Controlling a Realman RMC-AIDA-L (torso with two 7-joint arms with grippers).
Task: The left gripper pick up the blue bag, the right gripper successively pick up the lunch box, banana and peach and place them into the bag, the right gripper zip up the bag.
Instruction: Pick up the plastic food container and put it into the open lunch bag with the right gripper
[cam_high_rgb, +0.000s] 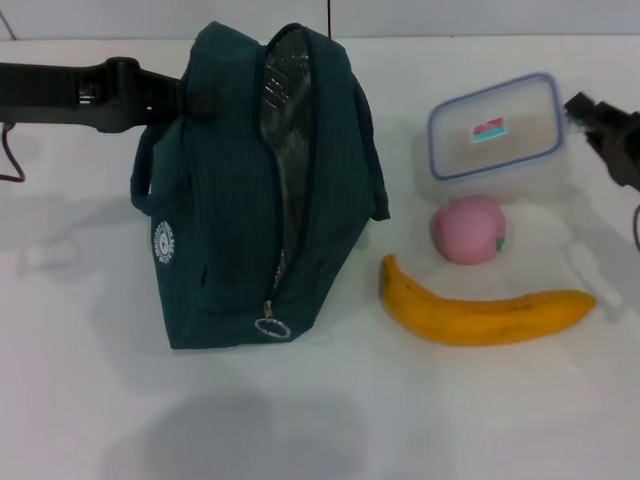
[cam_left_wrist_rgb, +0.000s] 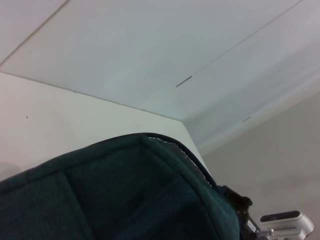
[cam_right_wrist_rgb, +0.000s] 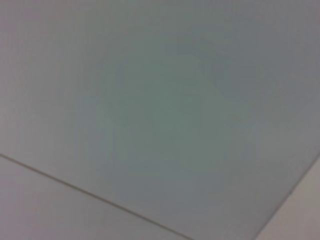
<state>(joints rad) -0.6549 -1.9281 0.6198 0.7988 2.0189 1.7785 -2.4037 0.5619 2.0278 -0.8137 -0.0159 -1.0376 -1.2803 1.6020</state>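
The blue bag (cam_high_rgb: 240, 200) stands upright left of centre, its zipper open and silver lining showing; its fabric (cam_left_wrist_rgb: 125, 200) fills the bottom of the left wrist view. My left gripper (cam_high_rgb: 192, 100) reaches in from the left and holds the bag's upper side. The lunch box (cam_high_rgb: 495, 130) lies at the back right with its lid on. In front of it sits the peach (cam_high_rgb: 468, 230), and nearer still the banana (cam_high_rgb: 480, 315). My right gripper (cam_high_rgb: 600, 125) holds the lunch box's right end, partly cut off by the view's edge.
Everything rests on a white table (cam_high_rgb: 90, 330). One bag handle (cam_high_rgb: 145, 185) hangs down on the left side. The zipper ring pull (cam_high_rgb: 271, 327) dangles at the bag's front. The right wrist view shows only a pale wall.
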